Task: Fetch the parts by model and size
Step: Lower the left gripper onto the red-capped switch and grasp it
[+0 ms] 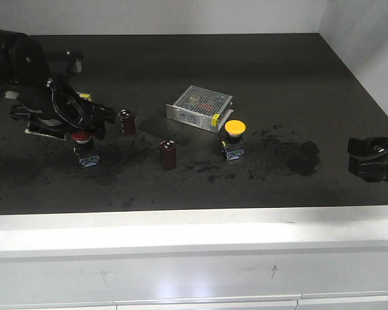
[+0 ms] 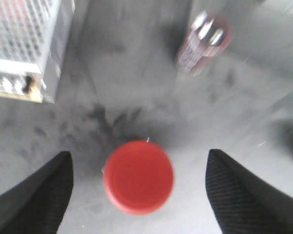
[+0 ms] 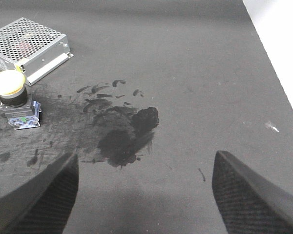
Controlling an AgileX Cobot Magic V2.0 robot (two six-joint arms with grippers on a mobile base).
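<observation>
Front: I'm holding the left jaws over the red switch at the left of the counter; the yellow switch is sitting mid-counter. Left wrist: they're straddling the red cap, apart, not touching; I'd lower, then close. Right wrist: the right jaws are hanging apart, empty.

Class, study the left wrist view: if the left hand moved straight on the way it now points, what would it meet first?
Most likely the red-capped switch, which sits centred in the open left hand. How far off it is cannot be judged from the blurred view.
</observation>
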